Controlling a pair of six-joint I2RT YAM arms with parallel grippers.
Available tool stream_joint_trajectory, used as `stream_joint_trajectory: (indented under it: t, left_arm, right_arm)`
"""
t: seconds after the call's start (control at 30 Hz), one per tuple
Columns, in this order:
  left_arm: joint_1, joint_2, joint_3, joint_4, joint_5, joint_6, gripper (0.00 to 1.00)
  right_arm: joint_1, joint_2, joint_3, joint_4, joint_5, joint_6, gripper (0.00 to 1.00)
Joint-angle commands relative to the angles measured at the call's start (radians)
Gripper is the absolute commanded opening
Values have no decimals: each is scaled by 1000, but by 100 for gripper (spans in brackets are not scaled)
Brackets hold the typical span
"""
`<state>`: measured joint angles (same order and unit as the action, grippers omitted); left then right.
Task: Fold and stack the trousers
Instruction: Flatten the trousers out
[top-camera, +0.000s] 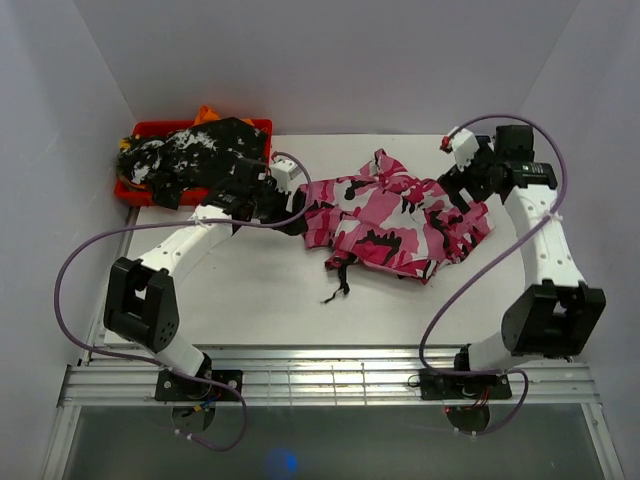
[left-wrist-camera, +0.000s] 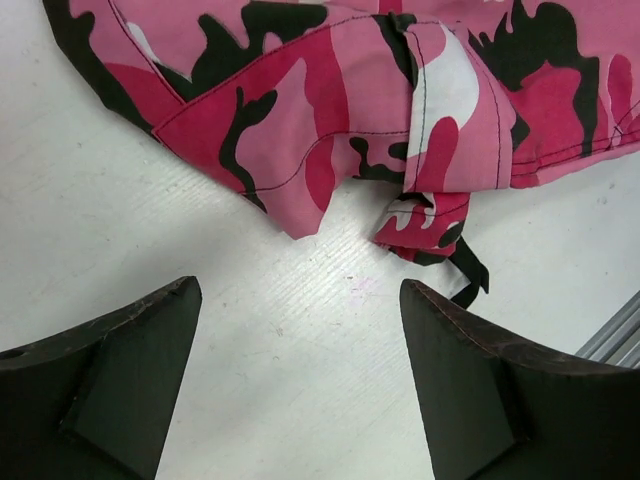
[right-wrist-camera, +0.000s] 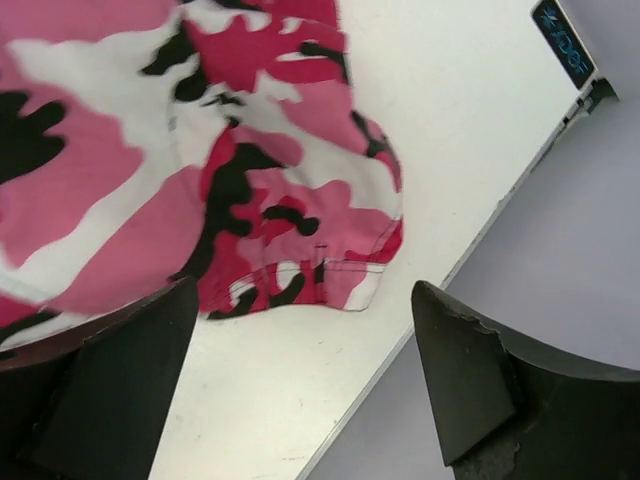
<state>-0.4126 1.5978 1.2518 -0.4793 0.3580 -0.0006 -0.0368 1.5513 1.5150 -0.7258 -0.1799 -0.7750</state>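
**A:** How do the left jaws stand?

**B:** Spread wide with nothing between them, over the bare white desk (left-wrist-camera: 120, 200). They are just near of the soft pink, white and black camouflage cloth trousers (left-wrist-camera: 330, 110).

**A:** And the right jaws?

**B:** Spread too, holding nothing. A stitched hem corner (right-wrist-camera: 340, 275) shows just beyond them.

**A:** How will the cloth handle?

**B:** Light and limp, I judge, so it will sag and bunch. I would pinch the double-stitched hems at both ends and avoid the loose black strap (left-wrist-camera: 468, 275).

**A:** Where is everything?

**B:** The trousers lie rumpled at the desk's far middle. A black-and-white mottled garment (top-camera: 190, 155) fills the red tray (top-camera: 160, 126) at far left.
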Motion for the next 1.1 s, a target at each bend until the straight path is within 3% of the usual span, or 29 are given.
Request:
stream_joint_trajectory:
  t: [0.0,0.2,0.27,0.33,0.43,0.6,0.9,1.0,1.07]
  left_arm:
    - [6,-13,-86,53,50,-22,91]
    - [-12,1,-195,176,117,-91,92]
    - [-25,-44,-251,264,175,-149,92]
    - [-87,-135,-358,338,165,-165,92]
    - [-224,-148,-399,396,58,-133,91]
    - [-265,0,-327,413,-123,-190,84]
    - [-290,126,-241,470,-215,-174,74]
    - [-290,134,-236,507,-180,-173,63]
    - [-292,131,-236,522,-153,-179,56]
  right_arm:
    - [12,-150,-143,-260,-157,-150,93]
    - [153,-350,-543,-224,-78,-178,94]
    - [201,-378,-597,-199,-69,-153,94]
    - [231,-399,-657,-141,-35,-90,94]
    - [281,-390,-728,-19,39,-21,94]
    - [304,-304,-737,137,195,91,91]
    - [311,-234,-707,282,304,209,84]
    - [311,-211,-691,284,261,243,79]
    - [311,-198,-685,286,223,261,67]
